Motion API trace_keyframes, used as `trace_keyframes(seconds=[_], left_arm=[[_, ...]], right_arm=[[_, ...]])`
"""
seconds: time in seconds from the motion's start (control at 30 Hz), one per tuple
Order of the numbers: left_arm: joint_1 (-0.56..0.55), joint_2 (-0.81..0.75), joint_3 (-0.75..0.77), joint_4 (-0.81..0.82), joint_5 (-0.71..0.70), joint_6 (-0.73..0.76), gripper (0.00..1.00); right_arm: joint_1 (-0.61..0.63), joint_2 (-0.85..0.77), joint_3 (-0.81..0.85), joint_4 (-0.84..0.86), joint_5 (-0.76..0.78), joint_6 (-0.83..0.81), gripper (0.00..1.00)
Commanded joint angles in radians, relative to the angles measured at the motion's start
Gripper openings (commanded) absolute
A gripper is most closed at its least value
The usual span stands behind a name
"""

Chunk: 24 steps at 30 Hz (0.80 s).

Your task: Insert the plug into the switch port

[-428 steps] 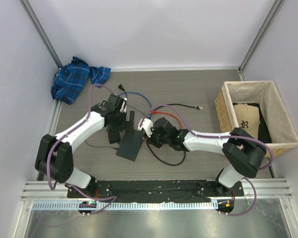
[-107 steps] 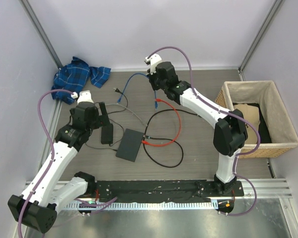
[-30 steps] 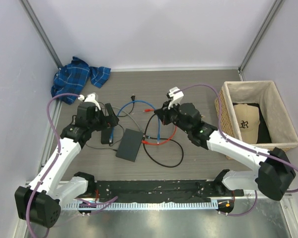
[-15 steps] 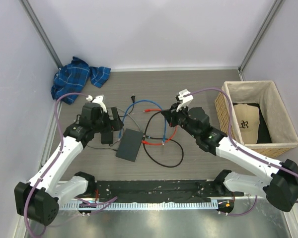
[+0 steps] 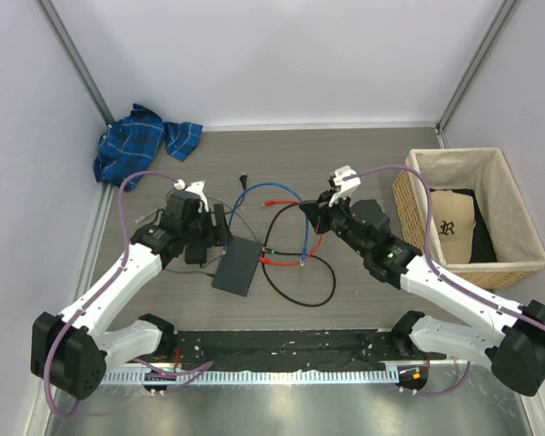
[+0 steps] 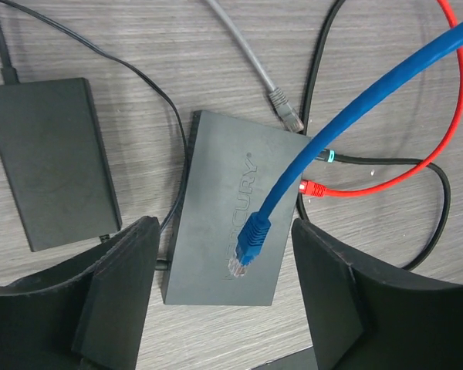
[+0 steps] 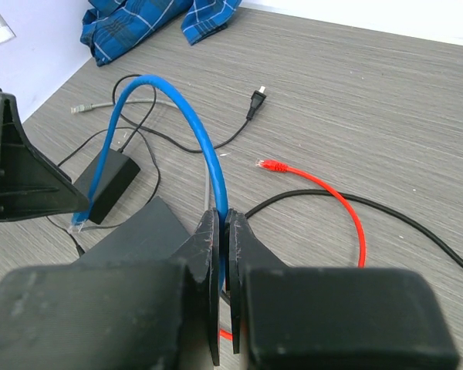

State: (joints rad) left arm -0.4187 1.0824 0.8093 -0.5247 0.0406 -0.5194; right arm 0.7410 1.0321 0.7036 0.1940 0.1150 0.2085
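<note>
Top view: the left gripper (image 5: 220,232) hovers by the switch (image 5: 236,265). The right gripper (image 5: 309,212) holds the blue cable (image 5: 263,186) arching between them.

Left wrist: fingers (image 6: 116,285) are spread. The plug (image 6: 245,248) hangs between them over the switch, short of its port edge (image 6: 297,202), where the red cable (image 6: 370,181) and black cable (image 6: 370,160) sit.

Right wrist: fingers (image 7: 208,254) pinch the blue cable.
</note>
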Motion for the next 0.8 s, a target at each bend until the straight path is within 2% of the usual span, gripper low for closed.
trace_keyframes(seconds=[0.0,0.17,0.33,0.37,0.63,0.77], left_arm=[[-0.017,0.017,-0.016,0.055,-0.022,-0.024,0.72],[-0.034,0.039,-0.018,0.072,-0.022,-0.051,0.62],[-0.049,0.031,-0.032,0.072,-0.016,-0.067,0.59],[-0.052,0.027,-0.035,0.072,-0.016,-0.067,0.55],[-0.074,0.02,-0.073,0.088,0.004,-0.083,0.51],[-0.081,0.019,-0.076,0.095,0.001,-0.082,0.38]], right_arm=[[-0.008,-0.038,-0.003,0.056,0.012,0.002,0.01],[-0.012,-0.049,-0.016,0.065,0.006,0.009,0.01],[-0.022,-0.056,-0.026,0.068,0.011,0.014,0.01],[-0.023,-0.056,-0.027,0.07,0.011,0.017,0.01],[-0.031,-0.067,-0.035,0.082,-0.005,0.029,0.01],[-0.035,-0.073,-0.046,0.081,-0.003,0.031,0.01]])
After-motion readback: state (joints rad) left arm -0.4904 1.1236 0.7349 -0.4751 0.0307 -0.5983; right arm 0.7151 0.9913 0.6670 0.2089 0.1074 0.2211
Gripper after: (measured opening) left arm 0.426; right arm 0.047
